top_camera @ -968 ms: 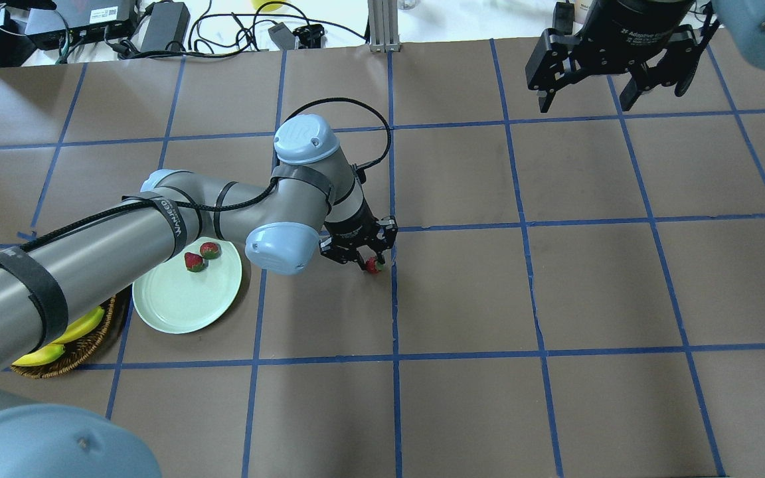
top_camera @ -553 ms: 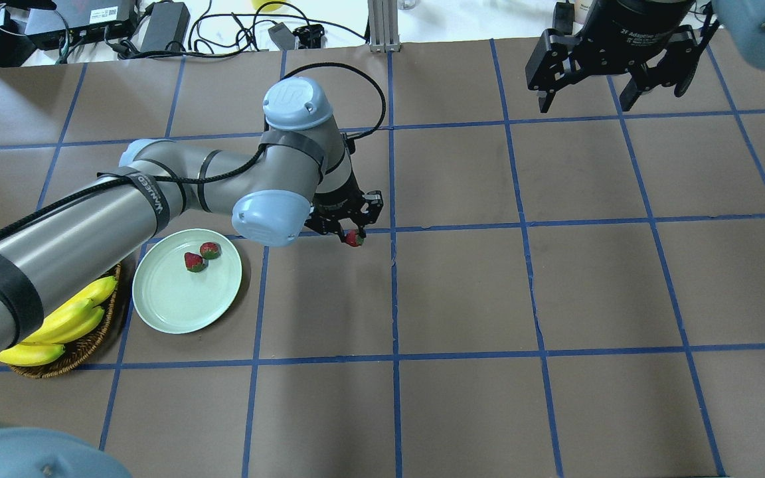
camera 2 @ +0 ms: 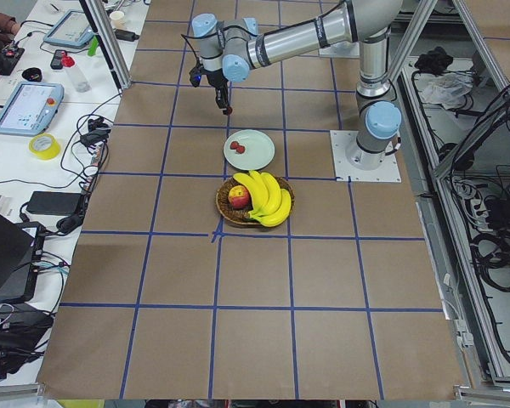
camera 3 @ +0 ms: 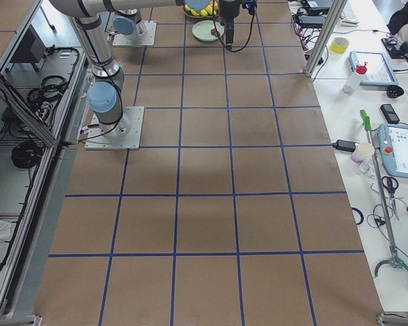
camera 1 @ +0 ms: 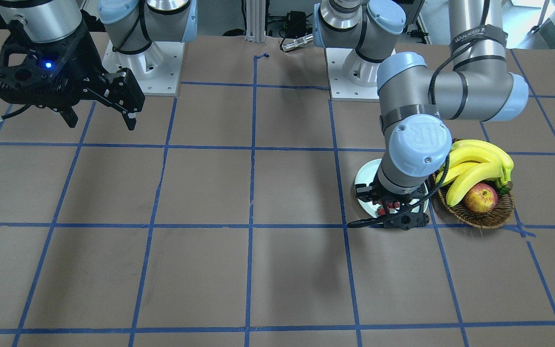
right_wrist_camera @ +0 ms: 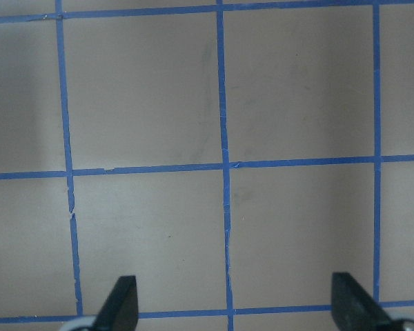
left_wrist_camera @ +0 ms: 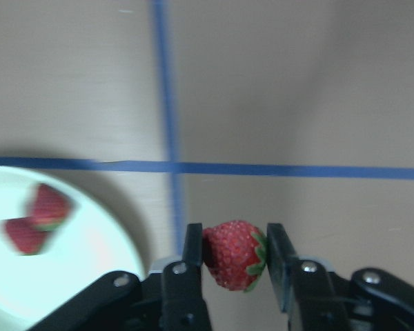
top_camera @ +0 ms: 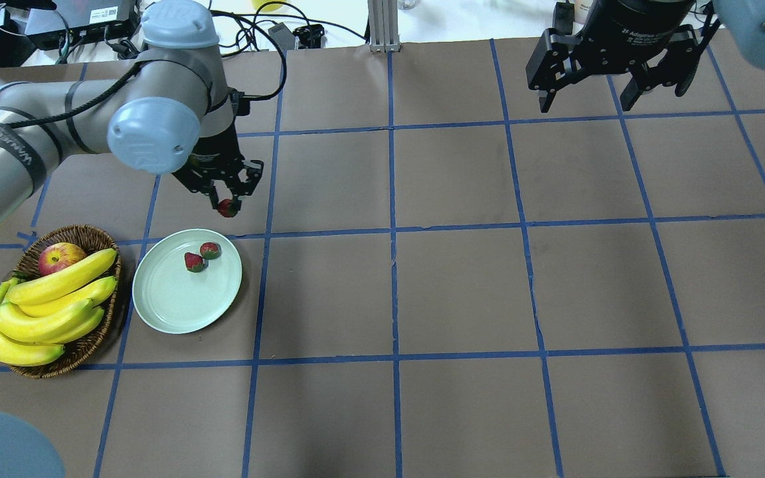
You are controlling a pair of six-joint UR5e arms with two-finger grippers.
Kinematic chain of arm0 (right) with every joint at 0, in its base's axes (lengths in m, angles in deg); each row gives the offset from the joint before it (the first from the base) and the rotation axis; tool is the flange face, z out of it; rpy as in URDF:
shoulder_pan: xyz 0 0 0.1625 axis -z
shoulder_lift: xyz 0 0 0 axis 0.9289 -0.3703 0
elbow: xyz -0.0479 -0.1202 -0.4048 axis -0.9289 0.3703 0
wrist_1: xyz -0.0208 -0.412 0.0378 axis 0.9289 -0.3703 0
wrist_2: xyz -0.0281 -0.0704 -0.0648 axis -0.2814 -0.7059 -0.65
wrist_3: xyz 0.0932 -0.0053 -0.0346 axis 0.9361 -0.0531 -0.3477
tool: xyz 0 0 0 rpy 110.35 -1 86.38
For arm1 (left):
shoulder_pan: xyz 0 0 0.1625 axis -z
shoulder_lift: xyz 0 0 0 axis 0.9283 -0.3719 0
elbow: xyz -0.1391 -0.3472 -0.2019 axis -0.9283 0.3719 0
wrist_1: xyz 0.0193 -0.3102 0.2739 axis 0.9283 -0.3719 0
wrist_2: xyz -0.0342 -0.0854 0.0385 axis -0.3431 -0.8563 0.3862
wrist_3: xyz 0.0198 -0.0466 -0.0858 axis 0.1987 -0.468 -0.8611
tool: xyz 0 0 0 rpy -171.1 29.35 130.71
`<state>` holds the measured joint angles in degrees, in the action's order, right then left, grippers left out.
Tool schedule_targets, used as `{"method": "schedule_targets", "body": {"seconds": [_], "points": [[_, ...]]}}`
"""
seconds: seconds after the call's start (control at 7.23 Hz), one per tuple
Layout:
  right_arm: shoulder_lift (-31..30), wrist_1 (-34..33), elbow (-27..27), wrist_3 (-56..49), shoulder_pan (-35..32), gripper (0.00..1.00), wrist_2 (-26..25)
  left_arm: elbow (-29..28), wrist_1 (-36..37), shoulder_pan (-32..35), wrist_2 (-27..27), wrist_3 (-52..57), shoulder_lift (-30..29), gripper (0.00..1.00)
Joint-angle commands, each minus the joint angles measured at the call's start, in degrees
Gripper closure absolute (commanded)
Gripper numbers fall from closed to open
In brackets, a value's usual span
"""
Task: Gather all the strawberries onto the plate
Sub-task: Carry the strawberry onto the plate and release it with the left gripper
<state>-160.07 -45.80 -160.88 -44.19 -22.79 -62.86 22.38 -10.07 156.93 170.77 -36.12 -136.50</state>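
My left gripper (top_camera: 226, 204) is shut on a small red strawberry (top_camera: 227, 209) and holds it in the air just past the far rim of the pale mint plate (top_camera: 173, 309). The left wrist view shows the strawberry (left_wrist_camera: 234, 254) pinched between both fingers, with the plate (left_wrist_camera: 90, 265) below to the left. Two more strawberries (top_camera: 194, 261) (top_camera: 210, 250) lie on the far part of the plate. My right gripper (top_camera: 585, 99) is open and empty, high over the far right of the table; its wrist view (right_wrist_camera: 236, 303) shows only bare table.
A brown wicker basket (top_camera: 93, 342) with bananas (top_camera: 44, 305) and a red-yellow apple (top_camera: 60, 256) stands just left of the plate. Cables and power bricks (top_camera: 163, 26) lie beyond the table's far edge.
My left arm has swung left and toward the far side with the strawberry in its gripper, from the table's middle to the plate's far rim. The basket is now uncovered. The right arm has not moved.
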Motion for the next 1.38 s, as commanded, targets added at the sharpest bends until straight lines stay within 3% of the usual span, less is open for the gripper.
{"method": "schedule_targets", "body": {"seconds": [0.0, 0.28, 0.55, 0.83, 1.25], "points": [[0.0, 0.0, -0.1, 0.0, 0.0, 0.00, 0.0, 5.7, -1.7, -6.8, 2.0, -0.5, 1.1, 1.00], [0.0, 0.0, -0.1, 0.0, 0.0, 0.00, -0.1, 11.0, -0.8, -8.0, 1.2, -1.3, 0.6, 1.00], [0.0, 0.0, 0.0, 0.0, 0.0, 0.00, -0.1, 10.2, -0.9, -8.0, 1.5, -1.5, 0.6, 0.01], [0.0, 0.0, -0.1, 0.0, 0.0, 0.00, 0.0, 5.7, -2.0, -7.4, 1.2, -1.1, 1.4, 0.00], [0.0, 0.0, 0.0, 0.1, 0.0, 0.00, -0.1, -2.2, -5.8, -6.3, -3.4, -0.5, 7.6, 0.00]]}}
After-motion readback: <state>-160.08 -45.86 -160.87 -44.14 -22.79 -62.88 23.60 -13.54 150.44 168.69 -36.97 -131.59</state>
